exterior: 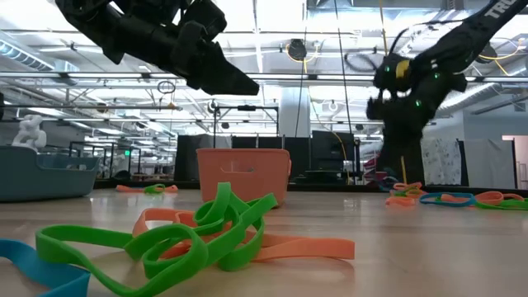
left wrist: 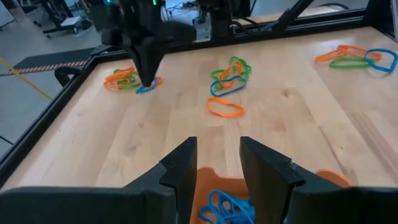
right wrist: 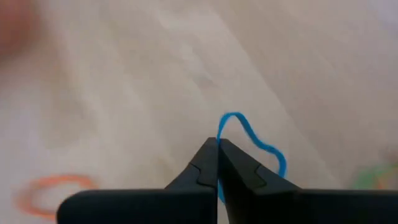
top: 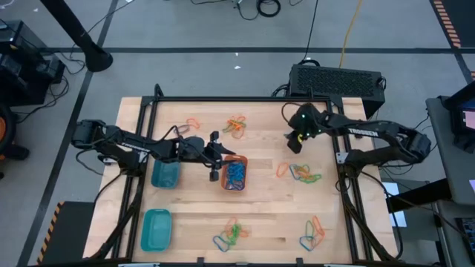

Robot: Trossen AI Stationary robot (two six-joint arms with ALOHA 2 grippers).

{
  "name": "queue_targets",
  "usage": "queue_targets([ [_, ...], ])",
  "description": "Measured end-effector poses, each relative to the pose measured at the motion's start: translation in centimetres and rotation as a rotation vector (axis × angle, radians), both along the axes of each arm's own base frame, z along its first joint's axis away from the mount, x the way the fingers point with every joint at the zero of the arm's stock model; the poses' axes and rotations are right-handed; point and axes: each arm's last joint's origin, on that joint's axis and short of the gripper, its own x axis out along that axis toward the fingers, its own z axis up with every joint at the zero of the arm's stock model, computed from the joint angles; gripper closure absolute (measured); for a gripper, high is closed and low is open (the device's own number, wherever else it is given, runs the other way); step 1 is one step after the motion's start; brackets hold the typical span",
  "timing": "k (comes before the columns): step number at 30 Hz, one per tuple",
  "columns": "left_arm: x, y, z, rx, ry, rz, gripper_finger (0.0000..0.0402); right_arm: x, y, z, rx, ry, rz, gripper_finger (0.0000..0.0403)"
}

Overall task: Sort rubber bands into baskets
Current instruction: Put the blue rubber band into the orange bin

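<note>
My right gripper [right wrist: 218, 144] is shut on a blue rubber band [right wrist: 252, 135] at the table's far right [top: 295, 145]. Its fingers point steeply down beside a small heap of orange and green bands [left wrist: 124, 78]. My left gripper [left wrist: 217, 165] stands open above the orange basket [top: 234, 172], which holds several blue bands [left wrist: 224, 208]. A blue-teal basket [top: 165, 174] stands on the table left of the orange one. A teal basket [top: 156, 228] sits at the near left. More band heaps lie on the table [top: 300, 172]. My right gripper pinches a thin strand of the blue band [right wrist: 219, 134] between its two fingertips, coming from above and slanting down. The rest of the loop [right wrist: 273, 155] curls out past the tips, slack. I cannot tell whether its lower part rests on the table.
Band heaps lie at the far middle [top: 236, 126], near middle [top: 231, 233] and near right [top: 312, 233]. A dark frame rail [top: 245, 99] runs along the table's far edge, with a black box [top: 338, 80] behind it. Bare wood lies between the heaps.
</note>
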Motion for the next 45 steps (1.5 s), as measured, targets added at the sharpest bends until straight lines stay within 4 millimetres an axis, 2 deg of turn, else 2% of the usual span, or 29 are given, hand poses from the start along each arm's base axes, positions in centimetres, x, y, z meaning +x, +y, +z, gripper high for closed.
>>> queue_targets([
  [2,0.0,0.0,0.0,-0.003,-0.001,-0.012,0.0272,0.5,0.4,0.9,0.023,-0.102,0.053,0.0402],
  [6,0.1,-0.5,0.4,-0.016,-0.040,-0.155,0.0272,1.7,2.0,2.6,0.061,-0.279,0.191,0.0402],
  [13,0.3,-1.3,1.1,-0.035,-0.126,-0.269,0.0272,4.4,6.4,4.5,0.094,-0.473,0.411,0.0402],
  [22,1.8,-1.7,-0.5,-0.035,-0.186,-0.300,0.0272,6.9,11.9,6.5,0.138,-0.728,0.615,0.0403],
  [28,3.0,-1.8,-1.7,-0.078,-0.278,-0.315,0.0272,8.0,14.5,6.3,0.156,-0.801,0.652,0.0403],
  [34,3.4,-2.1,-2.1,-0.101,-0.340,-0.373,0.0272,9.1,15.7,5.3,0.135,-0.813,0.636,0.0402],
  [40,3.6,-2.3,-1.9,-0.102,-0.349,-0.381,0.0272,9.9,15.8,4.4,0.152,-0.827,0.621,0.0402],
  [45,3.6,-2.3,-1.9,-0.102,-0.355,-0.384,0.0272,11.4,15.9,4.5,0.151,-0.816,0.617,0.0402],
])
